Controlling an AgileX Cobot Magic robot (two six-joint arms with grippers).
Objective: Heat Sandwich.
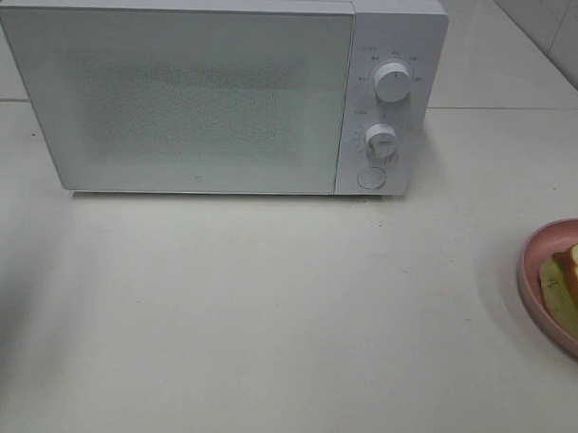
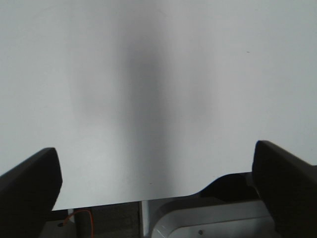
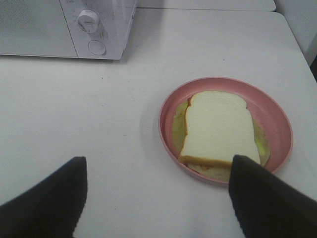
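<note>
- While the microwave (image 1: pixel 217 90) door is sitting fully closed, the step in hand is looking like getting that door open before anything goes in.
- Left gripper (image 2: pixel 158 183): jaws are standing wide apart, holding nothing. Only bare white table (image 2: pixel 158 74) is lying ahead of it; nothing of the task is showing between or near its fingers.
- Round button (image 1: pixel 371 177) under the two dials is probably the door release, though I cannot tell for sure. If so, either arm should be pressing it square on, not glancing off the lower dial (image 1: pixel 380 138) just above.
- Right gripper (image 3: pixel 158 193): jaws are spread wide, empty. The sandwich (image 3: pixel 215 129) is lying flat on the pink plate (image 3: pixel 277 111), ahead of this gripper and just off toward one finger, not between the jaws.
- For the pickup, I'd be grabbing the plate rim rather than the soft bread, and keeping it level so the top slice isn't sliding.
- Microwave corner is sitting well beyond the plate from the right gripper; door swing needs clearing before carrying.
</note>
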